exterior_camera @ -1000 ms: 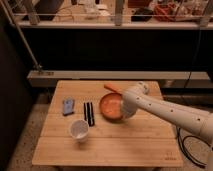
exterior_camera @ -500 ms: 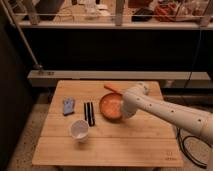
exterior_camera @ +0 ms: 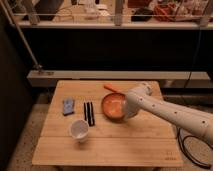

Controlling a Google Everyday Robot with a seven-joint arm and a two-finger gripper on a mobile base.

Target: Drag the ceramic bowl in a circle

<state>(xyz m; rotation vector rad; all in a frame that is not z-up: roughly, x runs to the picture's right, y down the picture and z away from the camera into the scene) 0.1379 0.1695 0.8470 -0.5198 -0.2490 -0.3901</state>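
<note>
Nearly closed, the claw (exterior_camera: 125, 112) sat low at the right-hand rim of the ceramic bowl (exterior_camera: 111, 106). It looked to be touching that rim, but the wrist covered the fingertips, so whether a piece of the rim was pinched between them could not be told.

At the left of the desk (exterior_camera: 100, 150), a pale wooden top of long planks with a smooth, faintly glossy finish, lay a small blue-grey object (exterior_camera: 68, 106), soft-looking and roughly rectangular; what it was could not be made out. Near it, toward the front, a white cup (exterior_camera: 78, 129) stood upright, round, open-mouthed and plain-walled. Just right of these lay two dark sticks (exterior_camera: 88, 113), thin, straight and side by side, running front to back.

The ceramic bowl rested just right of the sticks, near the middle of the desk and slightly toward the back. It was wide, shallow and round, with an orange-red glaze that caught the light in its hollow. Its right edge was hidden behind the claw and wrist. Behind it, a slim orange item (exterior_camera: 112, 88) lay at a slant, partly blocked by the bowl's far rim.

The white arm (exterior_camera: 170, 116), smooth and tubular with small dark dots along its shell, reached in from the right and was cut off at the picture's edge. A dark cable (exterior_camera: 192, 150) looped on the floor beside the desk.
</note>
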